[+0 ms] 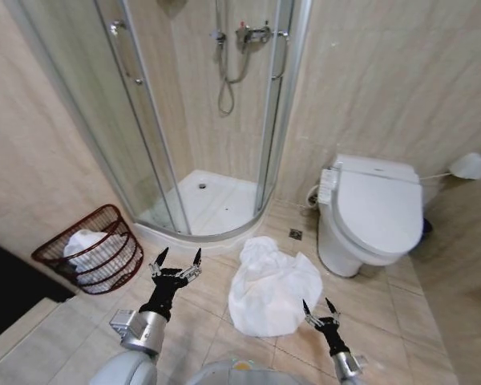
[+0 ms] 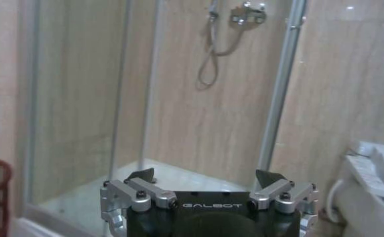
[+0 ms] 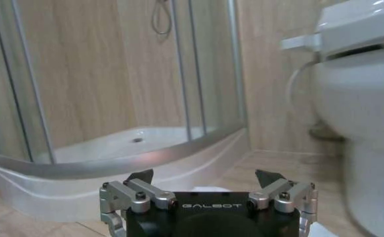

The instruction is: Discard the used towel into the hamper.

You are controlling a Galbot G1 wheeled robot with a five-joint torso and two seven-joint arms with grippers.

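Hamper (image 1: 92, 249): round, dark reddish-brown woven slats, upright on floor by wall left of shower, white cloth inside. Used towel (image 1: 271, 287): white, crumpled on floor tiles between shower tray (image 1: 212, 204) and toilet (image 1: 373, 212). My left end effector (image 1: 175, 258) hovers near hamper, fingers apart, empty. My right end effector (image 1: 320, 307) beside towel's edge, fingers apart. Hamper's far rim cut off in left wrist view.
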